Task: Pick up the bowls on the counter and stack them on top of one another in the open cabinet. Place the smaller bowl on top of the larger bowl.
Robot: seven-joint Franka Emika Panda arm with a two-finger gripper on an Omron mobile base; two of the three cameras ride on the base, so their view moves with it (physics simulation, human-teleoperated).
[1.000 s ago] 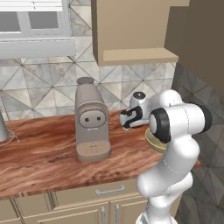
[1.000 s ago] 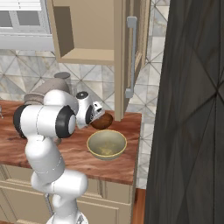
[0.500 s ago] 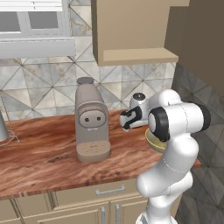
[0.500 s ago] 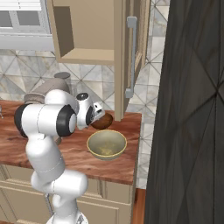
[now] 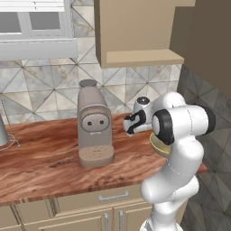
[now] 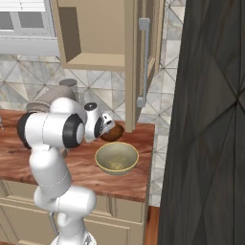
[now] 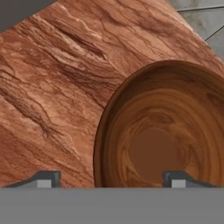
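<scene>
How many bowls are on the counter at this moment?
2. The small dark brown bowl sits near the wall under the gripper; the wider olive-yellow bowl sits just in front of it.

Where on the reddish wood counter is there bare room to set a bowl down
Left of the tall taupe coffee machine, the reddish-brown wood-grain counter lies bare. It is crowded at the counter's right end, where the small dark brown bowl, the wide pale olive-yellow bowl and the gripper bunch together.
</scene>
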